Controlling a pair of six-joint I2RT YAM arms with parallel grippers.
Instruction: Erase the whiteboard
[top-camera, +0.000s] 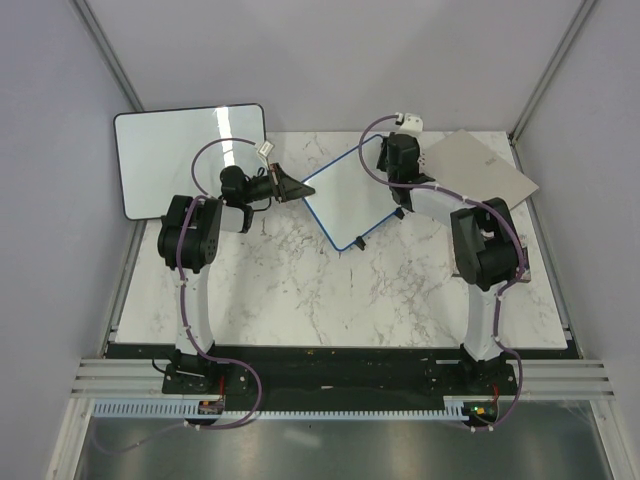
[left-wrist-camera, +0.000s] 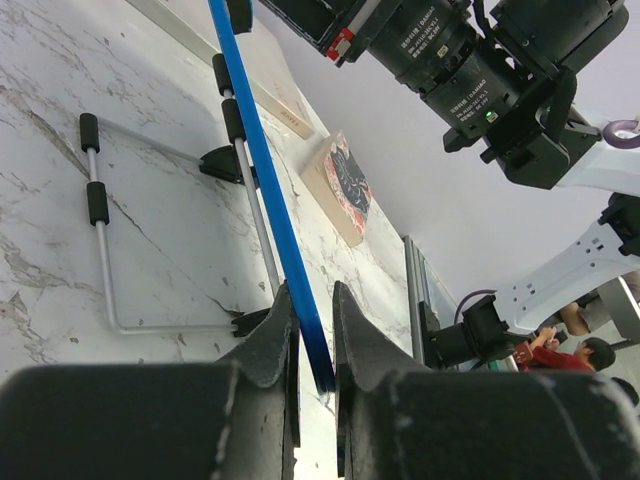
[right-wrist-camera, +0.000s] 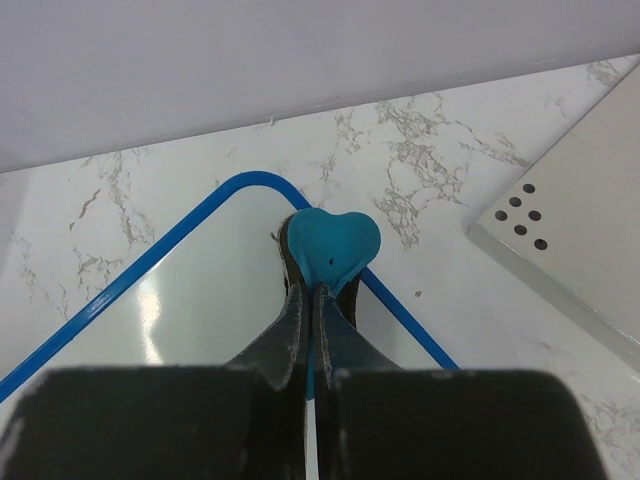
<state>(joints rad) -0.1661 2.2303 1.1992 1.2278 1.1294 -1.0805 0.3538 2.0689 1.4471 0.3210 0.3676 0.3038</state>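
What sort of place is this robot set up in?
Likely a robotics lab test cell: white marble-patterned table, plain grey enclosure walls, and a silver metal mounting rail at its near edge.

The whiteboard (top-camera: 345, 200) sits on the table (top-camera: 300, 300) toward its far edge — a second board (top-camera: 190, 160) to its left, a flat panel (top-camera: 480, 172) to its right. An eraser (right-wrist-camera: 330, 245) is held in the right gripper at the whiteboard's far corner.

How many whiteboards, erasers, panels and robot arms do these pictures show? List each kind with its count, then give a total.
Whiteboards: 2 (blue-framed whiteboard, black-framed whiteboard)
Erasers: 1 (teal eraser)
Panels: 1 (grey panel)
Robot arms: 2 (left arm, right arm)
Total: 6
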